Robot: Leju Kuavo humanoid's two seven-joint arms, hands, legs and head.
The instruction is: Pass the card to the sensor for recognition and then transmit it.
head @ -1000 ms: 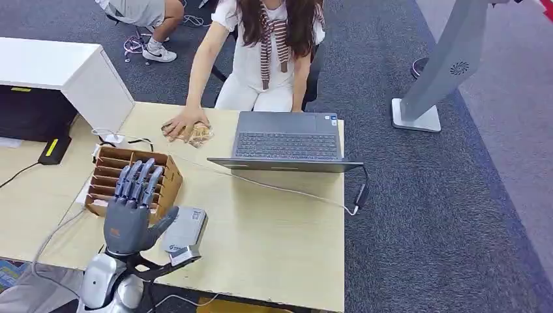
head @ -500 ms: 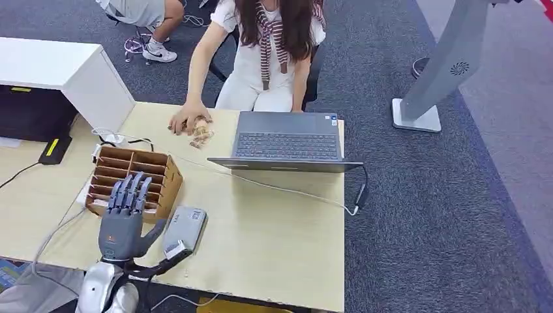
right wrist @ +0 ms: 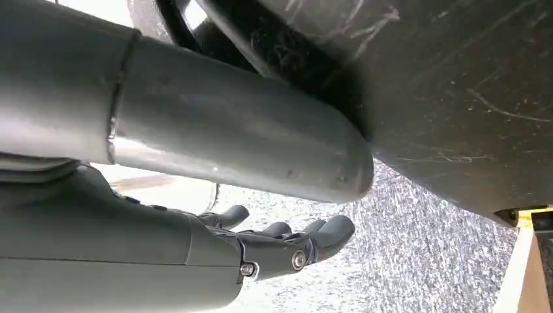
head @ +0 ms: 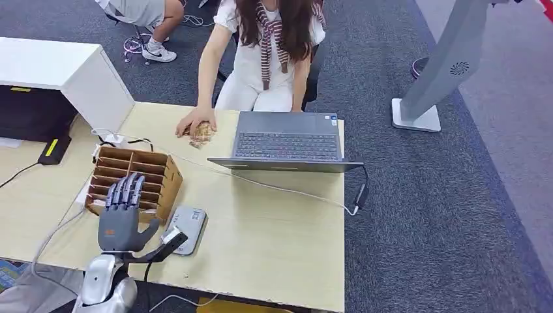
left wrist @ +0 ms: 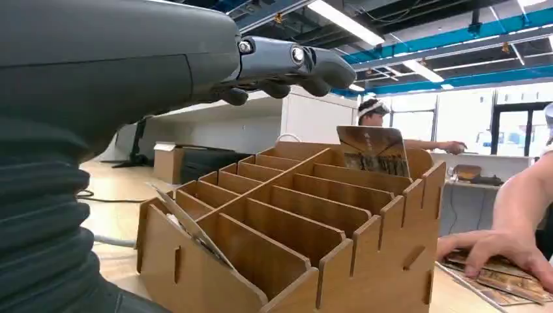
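Watching the left hand (head: 119, 220), you've got it flat and empty, fingers (left wrist: 287, 62) apart, poised just over the near end of the wooden card rack (head: 134, 179) — nothing pinched yet. One card (left wrist: 373, 150) stands upright in a far slot of the rack; another leans low in a near slot, seen in the wrist view. The card reader (head: 186, 228) lies on the worktop (head: 274, 235) just beside the rack, with the left thumb close over its near corner.

Risks, as I judge them:
- Slots are narrow, dividers thin — broad fingers coming down could jam on a divider, or shove the light rack along the worktop instead of pinching a card.
- A thin, slick card may slip out mid-lift or tilt, so the reader won't register it.
- Thumb or wrist could knock the reader.
- A person's hand (head: 194, 120) rests on loose cards near the laptop (head: 287, 140), well apart for now; watch it at handover.

Right hand (right wrist: 287, 244) hangs empty, fingers loosely apart.
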